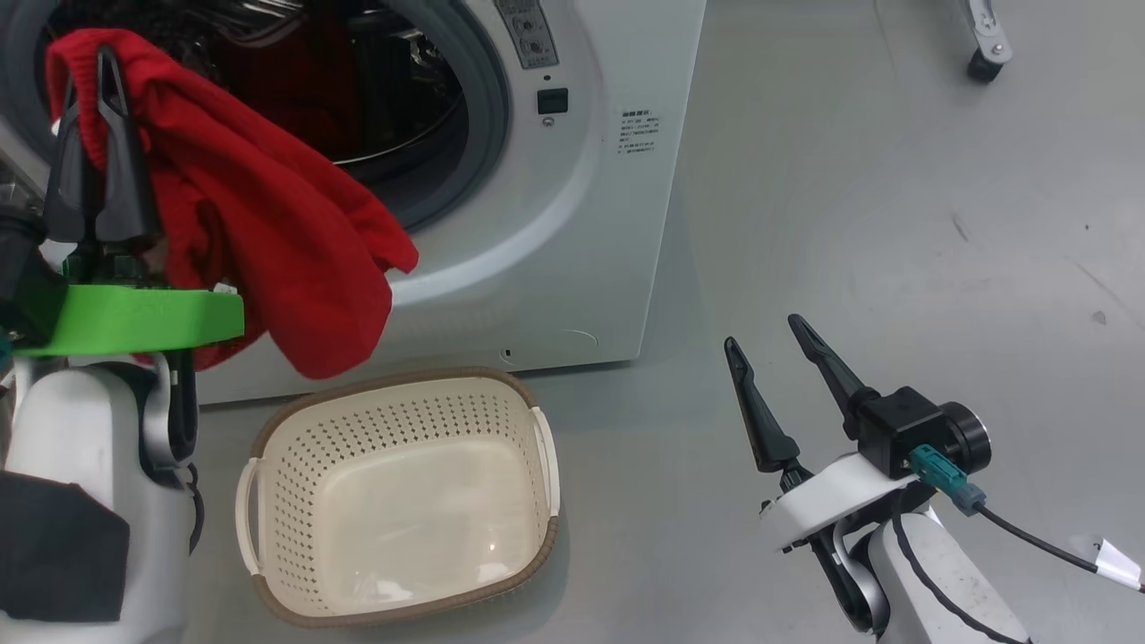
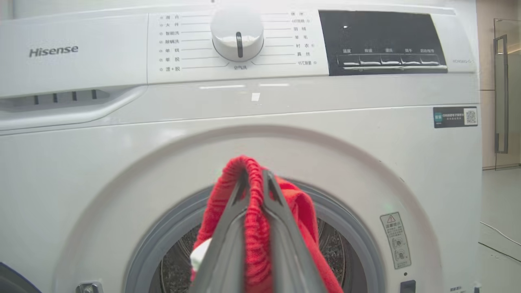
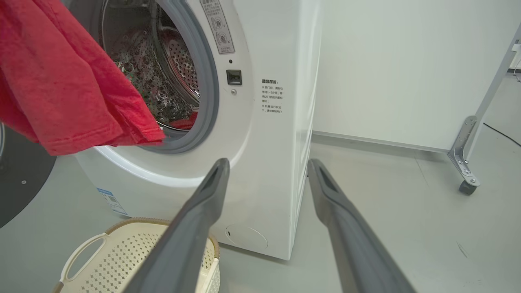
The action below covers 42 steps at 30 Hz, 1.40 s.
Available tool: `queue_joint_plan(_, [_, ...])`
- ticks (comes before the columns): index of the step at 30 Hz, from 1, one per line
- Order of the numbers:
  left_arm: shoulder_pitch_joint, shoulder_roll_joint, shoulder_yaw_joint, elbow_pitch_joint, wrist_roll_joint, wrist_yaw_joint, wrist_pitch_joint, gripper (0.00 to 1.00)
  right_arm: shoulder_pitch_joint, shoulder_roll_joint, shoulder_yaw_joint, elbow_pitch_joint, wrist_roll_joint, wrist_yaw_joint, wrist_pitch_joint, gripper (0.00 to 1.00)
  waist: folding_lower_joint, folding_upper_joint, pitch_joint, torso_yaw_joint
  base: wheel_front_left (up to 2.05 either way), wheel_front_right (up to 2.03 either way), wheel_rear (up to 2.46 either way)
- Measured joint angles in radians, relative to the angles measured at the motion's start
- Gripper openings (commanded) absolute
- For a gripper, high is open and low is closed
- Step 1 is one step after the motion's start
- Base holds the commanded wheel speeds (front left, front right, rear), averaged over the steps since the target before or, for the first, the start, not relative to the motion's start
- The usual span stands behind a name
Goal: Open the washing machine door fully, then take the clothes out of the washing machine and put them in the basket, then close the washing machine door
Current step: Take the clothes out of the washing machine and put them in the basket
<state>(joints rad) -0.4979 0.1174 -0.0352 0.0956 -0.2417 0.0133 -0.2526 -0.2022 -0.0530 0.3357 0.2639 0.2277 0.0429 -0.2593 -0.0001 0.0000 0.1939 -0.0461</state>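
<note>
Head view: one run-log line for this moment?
left gripper: shut on clothes, hanging at washing machine mouth | right gripper: open, empty | basket: empty | step: drop into basket pending

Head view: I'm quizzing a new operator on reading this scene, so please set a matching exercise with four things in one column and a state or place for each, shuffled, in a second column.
Column A
1. left gripper
2. right gripper
3. basket
4. clothes

Column B
a. empty, on the floor in front of the washing machine
b. open, holding nothing
c. shut on red fabric
d. red, hanging in the air

Pairs: 1-c, 2-b, 3-a, 4-d
</note>
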Motion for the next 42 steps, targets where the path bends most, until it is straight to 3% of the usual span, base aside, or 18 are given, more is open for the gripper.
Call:
queue_joint_plan(14, [0.18,-0.016,-0.017,-0.124,0.031,0.026,-0.005,0.0,0.032,0.0,0.0,-0.002,0.0,0.005,0.0,1.0,0.0,0.0,-0.064,-0.011,0.0,0.0,0.0])
queue_joint_plan(26, [0.396,-0.052,-0.07,0.0,-0.005,0.036,0.048,0.0,0.042,0.0,0.002,-0.027,0.0,0.008,0.0,1.0,0.0,0.0,-0.04,-0.02,0.0,0.0,0.0])
queue_joint_plan(42, [0.355,-0.062,-0.109,0.179,-0.021,0.033,0.055,0.0,-0.022,0.0,0.013,-0.1,0.0,0.007,0.0,1.0,0.0,0.0,0.103,-0.043,0.0,0.0,0.0])
